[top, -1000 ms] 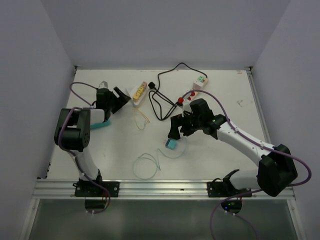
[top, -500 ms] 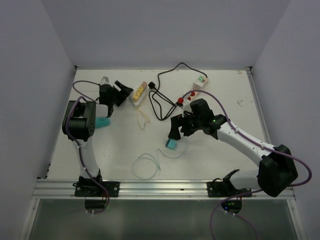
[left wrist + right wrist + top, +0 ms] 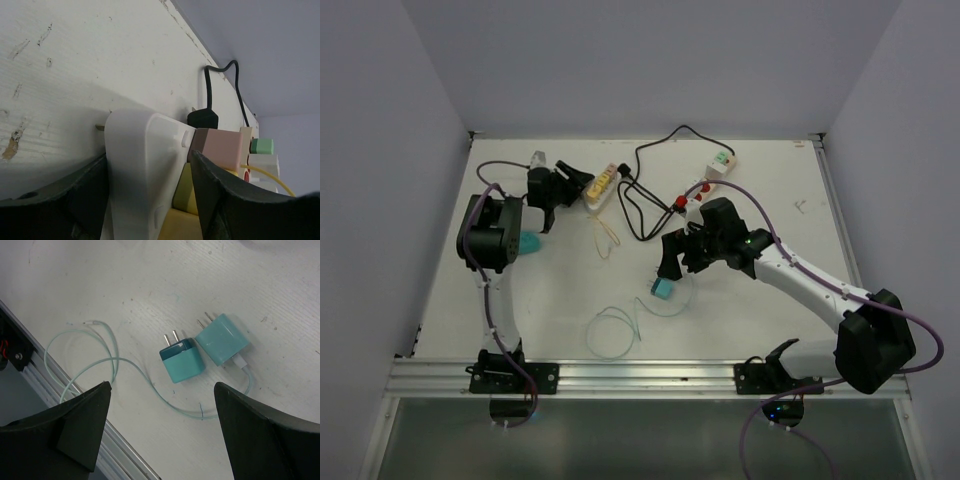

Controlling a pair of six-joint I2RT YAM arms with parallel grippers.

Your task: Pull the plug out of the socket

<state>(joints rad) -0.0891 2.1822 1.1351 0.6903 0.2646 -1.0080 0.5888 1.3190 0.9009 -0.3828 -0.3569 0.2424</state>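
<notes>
A white power strip [image 3: 600, 186] lies at the back left with several plugs in it. In the left wrist view I see its end [image 3: 145, 170], a pink plug [image 3: 222, 150], yellow plugs [image 3: 185, 192] and a black plug [image 3: 202, 119] with a black cable. My left gripper [image 3: 572, 184] [image 3: 147, 155] is open, its jaws straddling the strip's near end. My right gripper [image 3: 675, 262] [image 3: 162, 386] is open and empty above two loose teal chargers [image 3: 182, 362] [image 3: 662, 289] on the table.
A second white socket block [image 3: 720, 165] with green and red parts lies at the back right, joined to the black cable [image 3: 638, 210]. A thin teal cable [image 3: 615, 330] loops towards the front edge. A yellow cable [image 3: 605, 238] lies by the strip.
My left gripper has swung right and towards the back, up to the power strip; its jaws now straddle the strip's end. The right arm has not moved.
</notes>
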